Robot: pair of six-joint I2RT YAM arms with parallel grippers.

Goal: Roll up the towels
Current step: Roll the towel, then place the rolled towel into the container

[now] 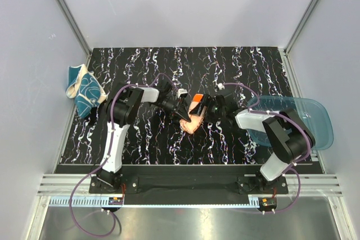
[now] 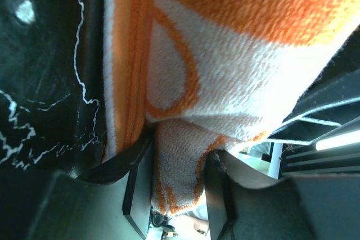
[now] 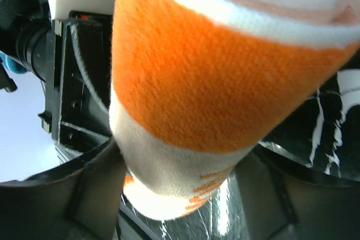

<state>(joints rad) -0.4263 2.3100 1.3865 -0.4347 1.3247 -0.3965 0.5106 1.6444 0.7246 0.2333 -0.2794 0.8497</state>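
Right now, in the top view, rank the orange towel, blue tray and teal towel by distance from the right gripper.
1. orange towel, at the right gripper, mid-table.
2. blue tray, at the table's right edge.
3. teal towel, at the far left edge.

Table [image 1: 140, 144]: black top, white marbled streaks. 3 items noted. Teal towel [image 1: 84, 89] lies bunched at the far-left edge, partly past the black surface. Blue tray [image 1: 315, 119] sits at the right edge, overhanging it. Orange towel [image 1: 194, 121] at centre; contact with the top not confirmable.
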